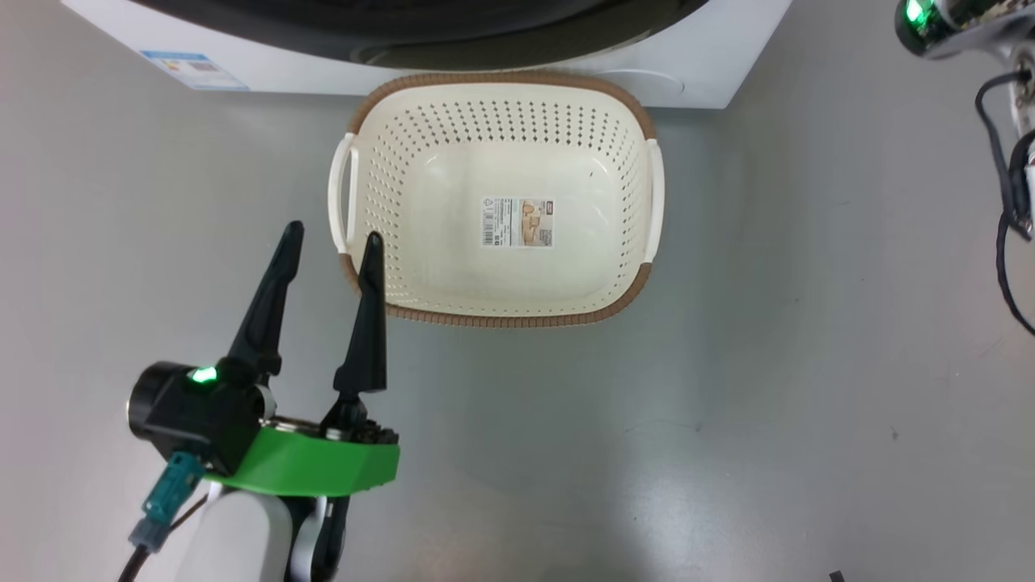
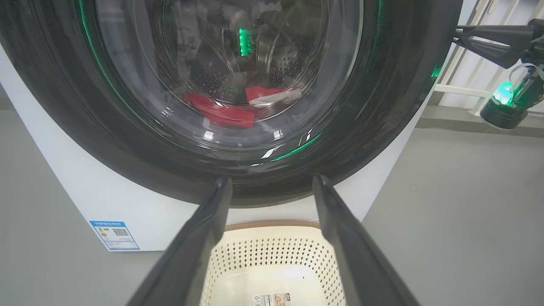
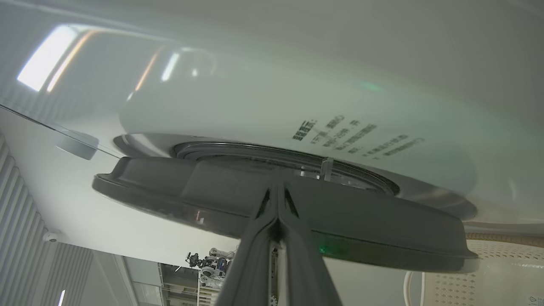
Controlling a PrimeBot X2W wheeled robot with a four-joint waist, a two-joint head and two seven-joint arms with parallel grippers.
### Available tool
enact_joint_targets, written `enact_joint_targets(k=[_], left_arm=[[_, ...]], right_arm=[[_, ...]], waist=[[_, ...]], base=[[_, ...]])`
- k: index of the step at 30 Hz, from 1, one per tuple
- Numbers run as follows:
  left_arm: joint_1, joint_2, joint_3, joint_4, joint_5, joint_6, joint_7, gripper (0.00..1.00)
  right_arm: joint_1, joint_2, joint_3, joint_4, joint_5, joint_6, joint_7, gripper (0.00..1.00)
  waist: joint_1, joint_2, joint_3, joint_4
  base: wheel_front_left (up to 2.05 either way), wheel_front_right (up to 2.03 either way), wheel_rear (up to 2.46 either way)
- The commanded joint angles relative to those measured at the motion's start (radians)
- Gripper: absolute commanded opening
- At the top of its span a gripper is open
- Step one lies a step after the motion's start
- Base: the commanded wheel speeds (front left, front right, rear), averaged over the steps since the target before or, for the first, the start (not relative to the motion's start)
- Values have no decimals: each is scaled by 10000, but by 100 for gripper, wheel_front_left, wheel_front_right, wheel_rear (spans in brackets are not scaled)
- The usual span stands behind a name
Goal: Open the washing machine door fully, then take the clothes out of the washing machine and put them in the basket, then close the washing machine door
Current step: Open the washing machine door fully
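Note:
The washing machine (image 2: 85, 187) stands white behind the empty basket (image 1: 501, 319) on the floor. Through the glass of the washing machine door (image 2: 382, 106) I see the red clothes (image 2: 221, 112) lying low in the drum. My left gripper (image 1: 334, 234) is open and holds nothing, its fingers pointing over the basket's near left corner toward the door. My right gripper (image 2: 457, 36) is shut, with its tips at the right edge of the door's black rim. In the right wrist view its shut fingers (image 3: 278, 189) touch that rim (image 3: 361, 221). I cannot tell if the door is latched.
Grey floor runs wide on both sides of the basket. A blue label (image 1: 194, 69) sits low on the machine's front. Black cables (image 1: 1007, 226) hang from my right arm at the right edge. A white slatted wall (image 2: 480, 72) stands right of the machine.

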Motion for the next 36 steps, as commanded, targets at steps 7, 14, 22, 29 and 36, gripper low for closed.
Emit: enact_joint_targets(k=[7, 14, 22, 29, 36], left_arm=[[-351, 175, 100, -138, 296, 17, -76, 100], [-417, 175, -51, -90, 250, 63, -76, 100], [-520, 175, -191, -8, 214, 132, -76, 100], [-502, 175, -112, 83, 224, 135, -76, 100], [-390, 175, 54, 125, 248, 101, -76, 100]], right_arm=[[-893, 139, 296, 412, 22, -6, 652, 0], [-1372, 221, 374, 695, -110, -6, 796, 0], [-1536, 190, 717, 883, -191, -6, 1677, 0], [-1453, 120, 901, 855, -158, -6, 2370, 0], [-1109, 245, 1165, 912, -220, -6, 2822, 0]], waist=[[0, 0, 203, 106], [0, 0, 403, 177], [0, 0, 474, 255], [0, 0, 274, 173], [0, 0, -92, 10]], base=[[0, 0, 0], [0, 0, 0], [0, 0, 0], [0, 0, 0], [0, 0, 0]])
